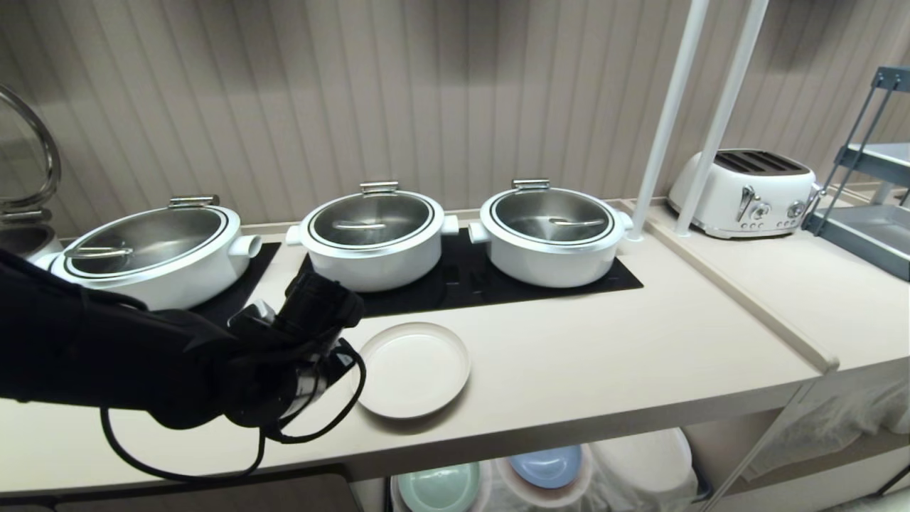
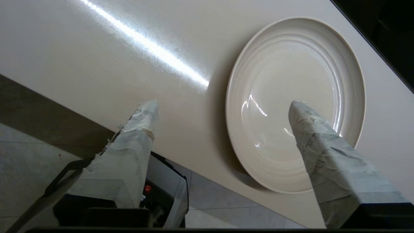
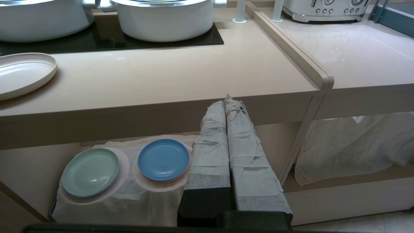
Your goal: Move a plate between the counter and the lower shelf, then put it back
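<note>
We see one counter (image 1: 604, 355), pale beige, with black hob panels (image 1: 498, 284) set in. On the panels stand four white lidded pots (image 1: 547, 238); one white toaster (image 1: 746, 192) sits on the adjoining surface to the right. Below the counter, the lower shelf (image 3: 32, 168) holds two coloured plates on white cloth: one mint-green plate (image 3: 90, 172) and one blue plate (image 3: 163, 160), side by side. One cream plate (image 1: 416, 370) lies flat on the counter, near its front edge, before the second pot from the right. The left gripper (image 2: 223, 105) hangs above the plate's edge, its two taped fingers (image 2: 136, 129) spread wide, gripping nothing. The right gripper (image 3: 227, 103), fingers pressed together, is in front of the counter's front edge.
</note>
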Controlling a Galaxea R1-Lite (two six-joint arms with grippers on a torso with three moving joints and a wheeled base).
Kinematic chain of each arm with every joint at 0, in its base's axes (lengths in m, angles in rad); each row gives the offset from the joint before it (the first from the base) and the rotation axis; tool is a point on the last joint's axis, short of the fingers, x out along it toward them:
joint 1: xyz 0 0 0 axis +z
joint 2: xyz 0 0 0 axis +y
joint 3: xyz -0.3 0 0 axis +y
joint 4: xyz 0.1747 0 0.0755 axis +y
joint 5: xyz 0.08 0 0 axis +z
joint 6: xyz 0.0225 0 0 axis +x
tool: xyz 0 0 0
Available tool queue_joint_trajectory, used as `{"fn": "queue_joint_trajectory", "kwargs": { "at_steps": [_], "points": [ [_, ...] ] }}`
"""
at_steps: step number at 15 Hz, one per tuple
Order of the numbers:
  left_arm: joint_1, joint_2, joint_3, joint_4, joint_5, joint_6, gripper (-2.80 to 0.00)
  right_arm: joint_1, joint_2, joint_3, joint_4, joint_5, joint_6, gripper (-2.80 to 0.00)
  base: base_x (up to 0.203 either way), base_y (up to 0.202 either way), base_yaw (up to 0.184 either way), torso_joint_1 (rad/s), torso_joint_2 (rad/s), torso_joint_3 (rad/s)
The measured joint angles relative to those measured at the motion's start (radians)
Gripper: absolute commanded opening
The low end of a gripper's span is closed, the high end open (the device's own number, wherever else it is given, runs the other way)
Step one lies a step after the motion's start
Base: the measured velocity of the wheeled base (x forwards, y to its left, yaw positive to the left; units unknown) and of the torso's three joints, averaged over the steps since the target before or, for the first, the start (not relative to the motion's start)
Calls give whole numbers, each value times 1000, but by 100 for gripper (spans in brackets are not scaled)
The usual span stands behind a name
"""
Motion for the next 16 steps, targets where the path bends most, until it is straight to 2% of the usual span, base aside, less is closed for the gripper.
{"fn": "queue_joint_trajectory", "kwargs": {
  "at_steps": [3, 11, 16],
  "points": [
    [-10, -39, 33, 2, 10, 7, -280, 0, 0, 0, 0, 0, 0, -280, 0, 0, 0, 0, 0, 0],
    [-22, -264, 244, 8, 60, 132, -280, 0, 0, 0, 0, 0, 0, -280, 0, 0, 0, 0, 0, 0],
    [4, -371, 328, 7, 157, 223, -280, 0, 0, 0, 0, 0, 0, -280, 0, 0, 0, 0, 0, 0]
  ]
}}
